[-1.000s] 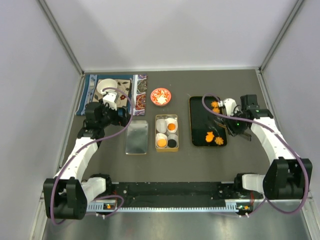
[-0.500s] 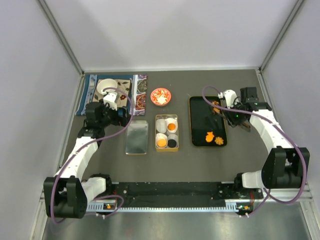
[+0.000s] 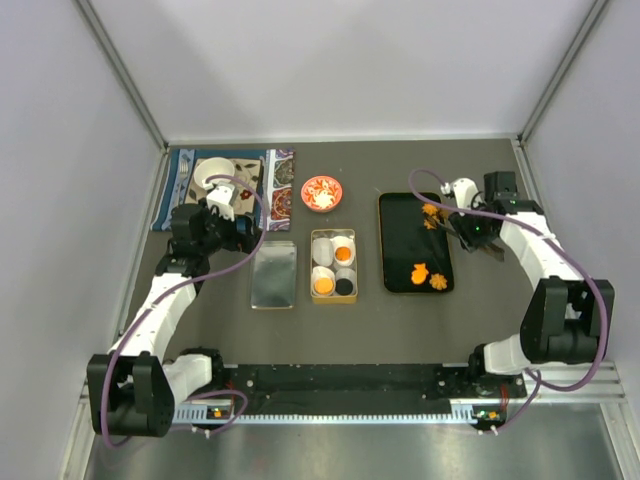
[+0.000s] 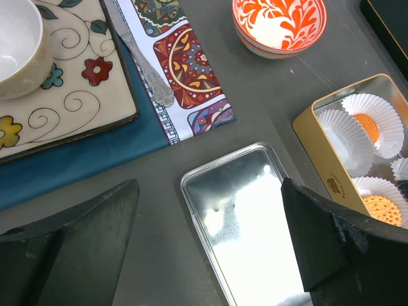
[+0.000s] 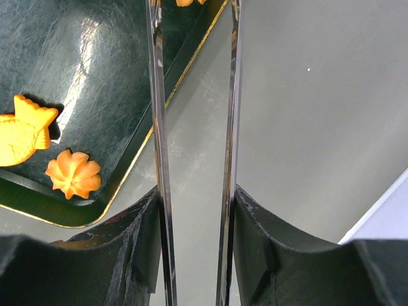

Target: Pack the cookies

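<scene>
Orange cookies lie on the black tray (image 3: 400, 240): a fish shape (image 3: 420, 270) and a flower (image 3: 438, 282) at its near end, more (image 3: 431, 210) at its far end. The fish (image 5: 22, 131) and flower (image 5: 73, 173) also show in the right wrist view. The gold tin (image 3: 311, 265) holds white paper cups with two orange cookies (image 3: 344, 254) and a black one (image 3: 344, 287). My right gripper (image 3: 470, 228) (image 5: 194, 191) is shut on metal tongs (image 5: 156, 95) at the tray's far right edge; the tong tips are out of view. My left gripper (image 3: 245, 232) (image 4: 210, 185) is open above the tin lid (image 4: 255, 223).
A red-and-white dish (image 3: 321, 192) stands behind the tin. A patterned placemat (image 3: 280, 185) with a plate, cup and spoon lies at the back left. The silver lid (image 3: 274, 274) lies left of the tin. White walls close in both sides.
My right arm has moved the tongs toward the far end of the black tray. The left arm has not moved.
</scene>
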Available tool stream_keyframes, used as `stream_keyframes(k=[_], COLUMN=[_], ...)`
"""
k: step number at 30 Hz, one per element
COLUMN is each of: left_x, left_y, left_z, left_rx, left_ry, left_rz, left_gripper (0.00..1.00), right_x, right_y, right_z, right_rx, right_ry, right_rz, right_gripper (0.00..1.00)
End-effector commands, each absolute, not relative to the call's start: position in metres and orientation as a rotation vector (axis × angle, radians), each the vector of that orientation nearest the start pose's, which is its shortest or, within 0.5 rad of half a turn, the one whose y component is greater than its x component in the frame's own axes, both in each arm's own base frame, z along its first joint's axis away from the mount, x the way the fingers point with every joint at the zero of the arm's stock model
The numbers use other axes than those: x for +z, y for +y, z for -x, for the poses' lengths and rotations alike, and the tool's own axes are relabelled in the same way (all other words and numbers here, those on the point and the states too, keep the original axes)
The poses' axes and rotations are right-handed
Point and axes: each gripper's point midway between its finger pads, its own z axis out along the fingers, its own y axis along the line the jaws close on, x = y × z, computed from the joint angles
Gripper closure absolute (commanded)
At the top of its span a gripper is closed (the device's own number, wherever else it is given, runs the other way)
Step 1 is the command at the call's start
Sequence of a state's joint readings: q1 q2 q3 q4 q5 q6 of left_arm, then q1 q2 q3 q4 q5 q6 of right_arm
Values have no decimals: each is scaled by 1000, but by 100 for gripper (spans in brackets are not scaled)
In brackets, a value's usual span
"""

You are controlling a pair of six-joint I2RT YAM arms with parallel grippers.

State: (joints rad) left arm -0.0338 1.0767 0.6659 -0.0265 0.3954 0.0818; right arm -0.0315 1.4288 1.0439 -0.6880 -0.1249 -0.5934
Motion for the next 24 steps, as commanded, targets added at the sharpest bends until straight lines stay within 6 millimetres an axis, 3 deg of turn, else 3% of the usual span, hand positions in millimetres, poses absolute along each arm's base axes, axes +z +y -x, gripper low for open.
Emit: stream_keyframes(k=[1, 24], left_x=[183, 182], left_y=[-77, -77], left_z=[-346, -346], left_rx=[-349, -344], left_ry=[1897, 1896], left_rz=[-387, -391], left_gripper=[1, 1], right_x=[120, 105], right_y=[-16, -12], right_z=[-342, -330], right_rx=[-87, -31], right_ry=[2447, 2503], right_rz=[757, 832], right_gripper=[57, 57])
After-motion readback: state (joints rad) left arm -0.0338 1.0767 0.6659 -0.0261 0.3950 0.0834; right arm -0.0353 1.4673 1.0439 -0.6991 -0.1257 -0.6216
